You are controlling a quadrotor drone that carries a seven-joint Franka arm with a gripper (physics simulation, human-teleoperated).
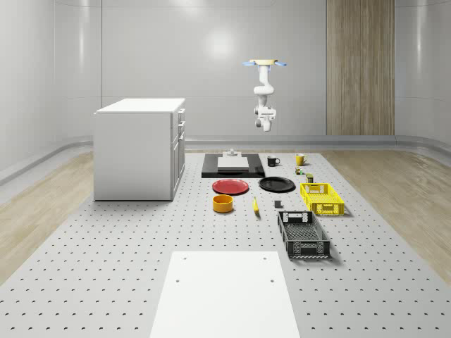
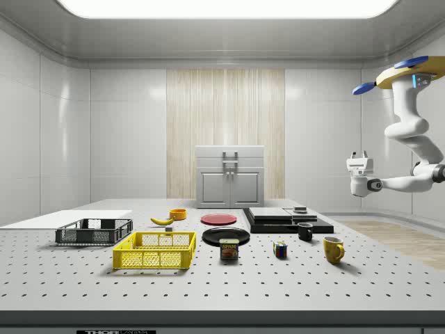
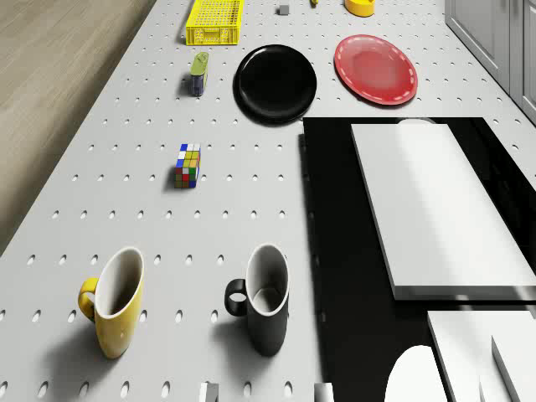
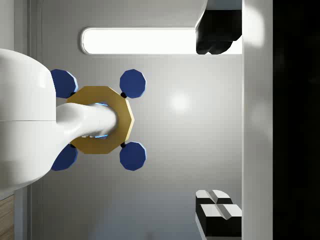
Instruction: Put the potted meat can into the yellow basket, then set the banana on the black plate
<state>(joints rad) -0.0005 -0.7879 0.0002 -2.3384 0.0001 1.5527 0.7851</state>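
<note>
The potted meat can stands upright on the table, between the yellow basket and the black plate. The banana lies flat near the orange bowl, past the black plate. The drone hovers high over the table's far end, near the two mugs. Its arm hangs folded below it. My gripper is open and empty, well above the table and far from the can. In the wrist view it faces the drone's underside.
A black mug and a yellow mug stand below the drone, with a colour cube further on. A black slab carries white blocks. Also here: a red plate, a black basket and a white cabinet.
</note>
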